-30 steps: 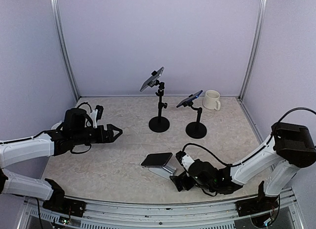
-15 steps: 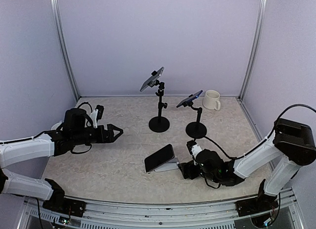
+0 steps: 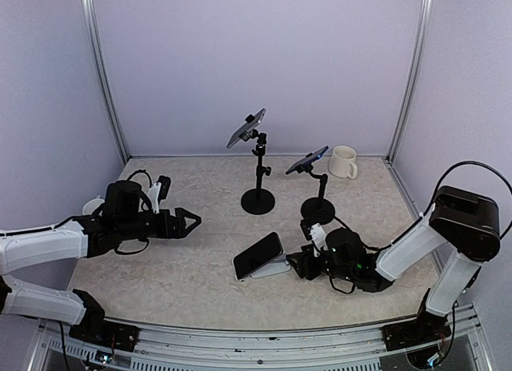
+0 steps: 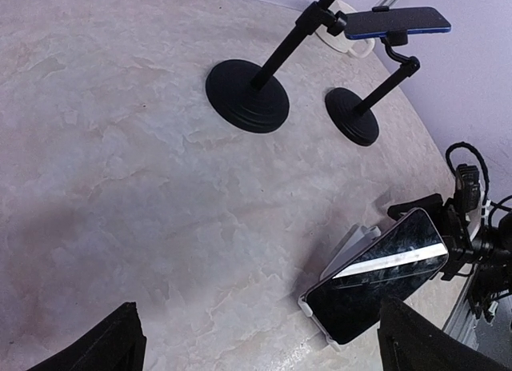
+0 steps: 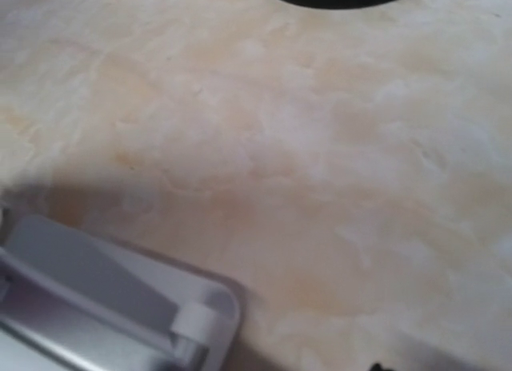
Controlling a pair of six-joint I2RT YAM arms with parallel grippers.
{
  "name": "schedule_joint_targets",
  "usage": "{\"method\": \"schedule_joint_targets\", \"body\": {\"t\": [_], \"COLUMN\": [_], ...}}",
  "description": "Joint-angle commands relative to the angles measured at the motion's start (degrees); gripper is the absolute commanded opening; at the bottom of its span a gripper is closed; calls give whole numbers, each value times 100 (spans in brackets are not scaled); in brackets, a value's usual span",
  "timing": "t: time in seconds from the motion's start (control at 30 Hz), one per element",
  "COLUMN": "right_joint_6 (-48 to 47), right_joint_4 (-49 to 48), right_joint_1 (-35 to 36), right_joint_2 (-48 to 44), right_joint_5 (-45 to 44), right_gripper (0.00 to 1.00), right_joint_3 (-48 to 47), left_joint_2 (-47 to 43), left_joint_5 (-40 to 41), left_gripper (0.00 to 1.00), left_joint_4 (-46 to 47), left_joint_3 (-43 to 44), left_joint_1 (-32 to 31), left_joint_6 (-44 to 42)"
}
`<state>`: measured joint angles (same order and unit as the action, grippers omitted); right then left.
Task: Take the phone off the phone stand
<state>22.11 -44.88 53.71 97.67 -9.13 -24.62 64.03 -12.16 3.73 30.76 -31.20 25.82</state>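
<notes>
Standing behind the phone (image 3: 258, 255): tall stand (image 3: 258, 200), short stand (image 3: 318, 210), white mug (image 3: 344, 161).

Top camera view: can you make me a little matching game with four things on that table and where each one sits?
1. white ceramic mug
2. dark phone on the pale grey stand
3. tall black round-based stand
4. left gripper

a. left side, open
b. far right corner
c. nearest the front
d. middle, toward the back

Pairs: 1-b, 2-c, 3-d, 4-a
</notes>
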Motion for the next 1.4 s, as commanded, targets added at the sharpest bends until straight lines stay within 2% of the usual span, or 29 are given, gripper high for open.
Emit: {"method": "schedule_joint_targets", "body": {"t": [0.0, 0.1, 0.23, 0.33, 0.43, 0.67, 1.1, 1.27, 1.37], "right_joint_6": [-208, -223, -60, 116, 249, 342, 158, -130, -416], "right_joint_4": [-334, -238, 143, 546, 713, 943, 1262, 1053, 641], "right_joint_1": [-191, -203, -213, -211, -208, -77, -14, -236, -369], "right_joint_2": [210, 135, -272, -584, -766, -450, 143, 293, 335], "right_joint_5": [796, 1090, 1099, 970, 878, 845, 288, 486, 1072], "right_gripper": [59, 59, 66, 71, 72, 68, 59, 48, 44], "right_joint_3": [-184, -212, -140, -124, 2, -70, -596, -666, -585], "left_joint_2": [-208, -228, -219, -187, -206, -269, -324, -211, 43], "left_joint_5": [-7, -9, 175, 210, 235, 364, 777, 942, 1161], "left_gripper": [99, 99, 99, 99, 99, 99, 99, 97, 99], "left_joint_4": [-21, 153, 357, 434, 466, 717, 1135, 1321, 1320], "left_joint_3": [-83, -142, -210, -193, -206, -335, -605, -714, -611], "left_joint_1": [-294, -554, -913, -973, -976, -996, -1496, -1802, -2108], "left_joint_6": [-287, -357, -447, -447, -447, -447, -937, -1233, -1418]}}
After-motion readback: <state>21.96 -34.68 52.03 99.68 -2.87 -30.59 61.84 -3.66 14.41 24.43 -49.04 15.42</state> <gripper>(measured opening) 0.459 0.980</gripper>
